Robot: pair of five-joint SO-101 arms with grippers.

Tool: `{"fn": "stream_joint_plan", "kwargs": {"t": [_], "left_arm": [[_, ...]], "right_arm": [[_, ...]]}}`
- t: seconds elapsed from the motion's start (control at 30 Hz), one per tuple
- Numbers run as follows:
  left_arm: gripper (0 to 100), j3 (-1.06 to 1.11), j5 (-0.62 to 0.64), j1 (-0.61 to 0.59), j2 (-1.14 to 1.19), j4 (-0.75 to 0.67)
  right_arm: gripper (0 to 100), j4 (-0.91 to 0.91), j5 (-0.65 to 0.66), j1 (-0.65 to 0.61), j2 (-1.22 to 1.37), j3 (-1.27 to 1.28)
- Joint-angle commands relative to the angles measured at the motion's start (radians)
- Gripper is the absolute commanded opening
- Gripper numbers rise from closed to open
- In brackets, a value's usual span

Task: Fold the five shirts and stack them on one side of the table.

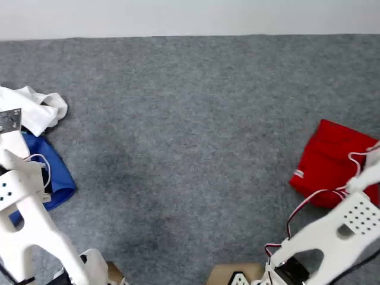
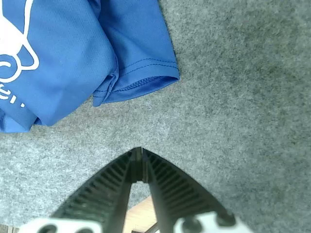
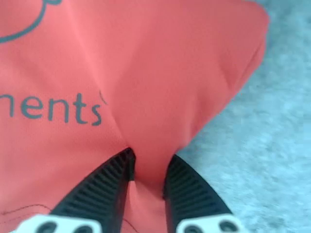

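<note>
Grey felt covers the table (image 1: 196, 119), with a pale wall (image 1: 178, 15) running along its far edge. On the left gripper (image 2: 142, 154) the two ribbed jaws are pressed together tip to tip with nothing between them. They hang over bare felt near the hemmed sleeve of the blue shirt (image 2: 73, 48), apart from it. The right gripper (image 3: 148, 167) has its jaws drawn in on a raised fold of the red shirt (image 3: 146, 73), and the cloth bunches up between the black fingers (image 3: 114, 179). Three shirts are in sight. One is white (image 1: 35, 110), crumpled at the far left edge, and the blue one lies just nearer, touching it. The red one sits as a compact bundle by the right edge, well apart from the other two. The left arm (image 1: 27, 219) rises from the near left corner and leans over the blue shirt. The right arm (image 1: 338, 228) slants from the near edge out over the red shirt.
</note>
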Motion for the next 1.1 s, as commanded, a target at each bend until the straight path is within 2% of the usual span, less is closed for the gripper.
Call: {"fn": "stream_joint_plan", "kwargs": {"t": [0.0, 0.27, 0.43, 0.5, 0.57, 0.63, 0.7, 0.9, 1.07], "left_arm": [[0, -0.007, -0.002, 0.0, -0.028, 0.0], [0, -0.007, -0.002, 0.0, -0.028, 0.0], [0, -0.004, -0.002, -0.002, -0.028, 0.002], [0, -0.002, -0.002, 0.0, -0.028, 0.002], [0, -0.002, -0.002, 0.0, -0.028, 0.002], [0, -0.002, -0.002, 0.0, -0.028, 0.0], [0, -0.002, -0.002, 0.0, -0.028, 0.0], [0, -0.002, -0.002, 0.0, -0.028, 0.0], [0, -0.002, -0.002, 0.0, -0.025, 0.0]], "right_arm": [[0.9, -0.082, 0.071, 0.058, -0.067, -0.011], [0.9, -0.222, 0.157, 0.108, -0.028, -0.012], [2.4, -0.222, 0.206, 0.131, -0.008, -0.012], [8.9, -0.193, 0.212, 0.134, -0.018, -0.02], [19.5, -0.124, 0.198, 0.134, -0.039, -0.061], [28.3, -0.067, 0.11, 0.133, -0.065, -0.118], [32.6, -0.028, 0.032, 0.125, -0.087, -0.181], [32.2, 0.061, 0.025, 0.054, -0.128, -0.275], [17.4, 0.059, 0.025, 0.015, -0.148, -0.195]]}}
